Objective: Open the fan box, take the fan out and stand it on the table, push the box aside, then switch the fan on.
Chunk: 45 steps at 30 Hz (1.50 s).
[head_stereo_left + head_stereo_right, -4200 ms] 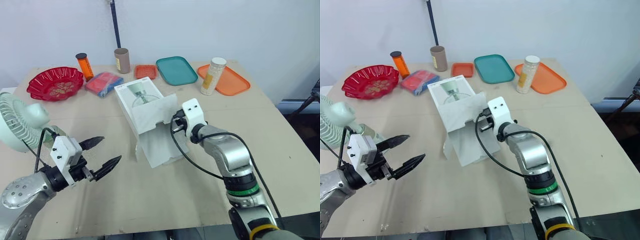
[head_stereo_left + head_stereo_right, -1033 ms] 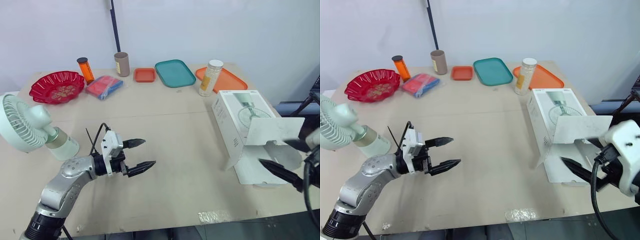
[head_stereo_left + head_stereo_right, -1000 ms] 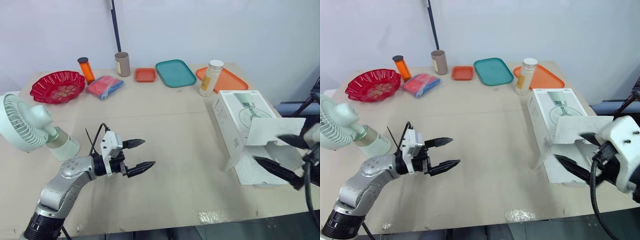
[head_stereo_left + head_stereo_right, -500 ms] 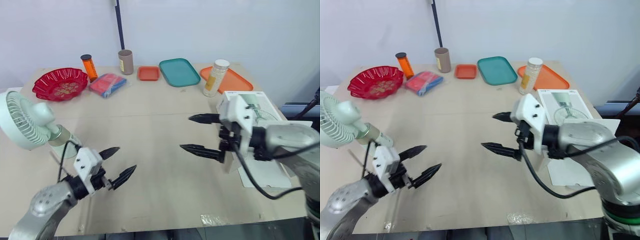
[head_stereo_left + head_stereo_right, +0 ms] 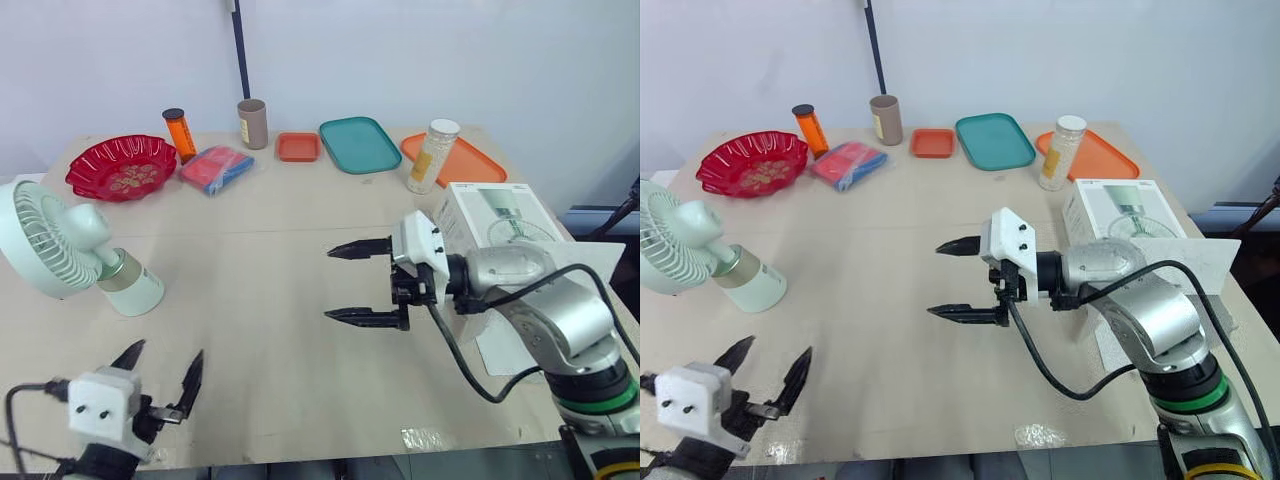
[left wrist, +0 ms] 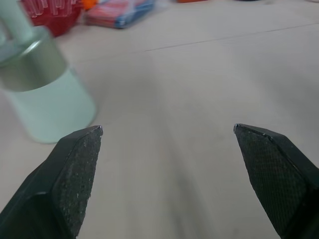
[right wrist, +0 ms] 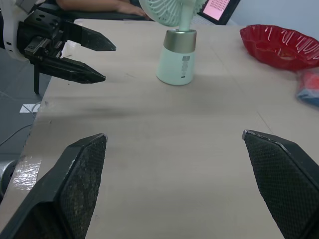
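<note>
Right eye view: fan (image 5: 700, 240) stands upright far left on table (image 5: 890, 190); box (image 5: 1120, 215) far right. Left gripper (image 5: 772, 352) and right gripper (image 5: 936, 280) gape, empty. Fan looks light, top-heavy, grille fragile; you'd best steady its base.

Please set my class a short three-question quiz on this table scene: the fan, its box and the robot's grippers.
1. True or false: the fan stands on its base on the table.
2. The box lies nearest to: A the red bowl; B the orange tray; C the brown cup.
3. Fill in: the left gripper and the right gripper are both ___, holding nothing.
Key: 1 true; 2 B; 3 open.
</note>
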Tool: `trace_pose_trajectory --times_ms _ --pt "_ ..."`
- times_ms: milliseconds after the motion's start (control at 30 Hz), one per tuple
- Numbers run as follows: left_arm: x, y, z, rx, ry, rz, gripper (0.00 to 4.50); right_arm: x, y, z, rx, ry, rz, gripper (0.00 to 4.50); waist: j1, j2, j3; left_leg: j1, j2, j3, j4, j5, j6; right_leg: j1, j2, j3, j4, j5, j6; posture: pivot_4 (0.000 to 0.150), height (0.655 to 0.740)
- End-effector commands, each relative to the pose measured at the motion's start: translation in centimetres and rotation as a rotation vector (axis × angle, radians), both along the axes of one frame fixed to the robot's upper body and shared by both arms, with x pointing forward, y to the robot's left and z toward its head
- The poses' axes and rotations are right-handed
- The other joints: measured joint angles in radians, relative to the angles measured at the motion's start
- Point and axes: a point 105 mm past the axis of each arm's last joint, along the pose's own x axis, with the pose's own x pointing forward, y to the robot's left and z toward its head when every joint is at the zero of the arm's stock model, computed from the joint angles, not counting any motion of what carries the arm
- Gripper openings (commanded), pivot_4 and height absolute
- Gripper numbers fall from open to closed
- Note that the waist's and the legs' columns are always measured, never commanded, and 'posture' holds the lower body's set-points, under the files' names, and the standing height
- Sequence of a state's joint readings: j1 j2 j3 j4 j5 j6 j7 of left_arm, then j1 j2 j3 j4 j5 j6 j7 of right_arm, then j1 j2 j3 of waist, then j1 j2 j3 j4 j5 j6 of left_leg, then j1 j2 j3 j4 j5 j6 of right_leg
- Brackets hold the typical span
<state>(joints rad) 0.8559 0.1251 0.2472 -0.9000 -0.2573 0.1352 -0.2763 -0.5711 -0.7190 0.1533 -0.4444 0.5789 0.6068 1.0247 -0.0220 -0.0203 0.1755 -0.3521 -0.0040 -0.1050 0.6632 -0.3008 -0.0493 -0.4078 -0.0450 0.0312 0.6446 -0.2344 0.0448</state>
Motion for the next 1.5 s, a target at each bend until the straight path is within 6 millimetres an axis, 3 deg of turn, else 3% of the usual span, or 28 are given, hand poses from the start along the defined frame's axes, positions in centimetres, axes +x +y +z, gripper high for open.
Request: trace_pose_trajectory --times_ms 33,433,533,900,1500 --pt "-0.6 2.2 1.3 0.018 -0.061 0.102 4.5 0.4 0.5 0.9 0.014 -0.039 0.008 4.47 0.0 0.0 0.0 0.0 0.0 0.0 0.0 0.0 0.0 0.0 0.0 0.0 0.0 0.0 0.0 0.15 0.74" --pt "-0.7 6.4 4.8 0.018 -0.172 0.196 4.5 1.1 1.9 0.8 0.038 -0.044 0.003 4.47 -0.001 -0.001 0.0 0.0 0.0 0.0 0.0 0.0 0.0 0.0 0.0 -0.001 0.0 0.0 0.0 0.15 0.74" --pt "0.4 7.4 5.9 0.014 -0.219 0.236 4.5 1.2 2.4 0.6 0.044 -0.044 0.0 4.47 0.0 0.0 0.0 0.0 0.0 -0.001 0.0 0.0 0.0 0.0 0.0 -0.001 0.0 0.0 0.0 0.15 0.74" --pt "3.6 8.5 7.2 0.014 -0.272 0.258 4.5 0.1 4.0 1.0 0.088 0.015 0.048 4.47 -0.001 -0.001 0.0 0.0 0.0 -0.003 0.0 0.001 -0.001 0.0 0.0 -0.002 0.001 0.001 -0.002 0.15 0.74" --pt "5.3 8.9 7.7 0.006 -0.292 0.245 4.5 1.5 8.7 3.2 0.234 0.07 0.049 4.47 -0.003 0.0 0.0 0.0 0.0 -0.003 0.0 0.001 -0.003 -0.001 0.0 -0.002 0.001 0.001 -0.002 0.15 0.74"
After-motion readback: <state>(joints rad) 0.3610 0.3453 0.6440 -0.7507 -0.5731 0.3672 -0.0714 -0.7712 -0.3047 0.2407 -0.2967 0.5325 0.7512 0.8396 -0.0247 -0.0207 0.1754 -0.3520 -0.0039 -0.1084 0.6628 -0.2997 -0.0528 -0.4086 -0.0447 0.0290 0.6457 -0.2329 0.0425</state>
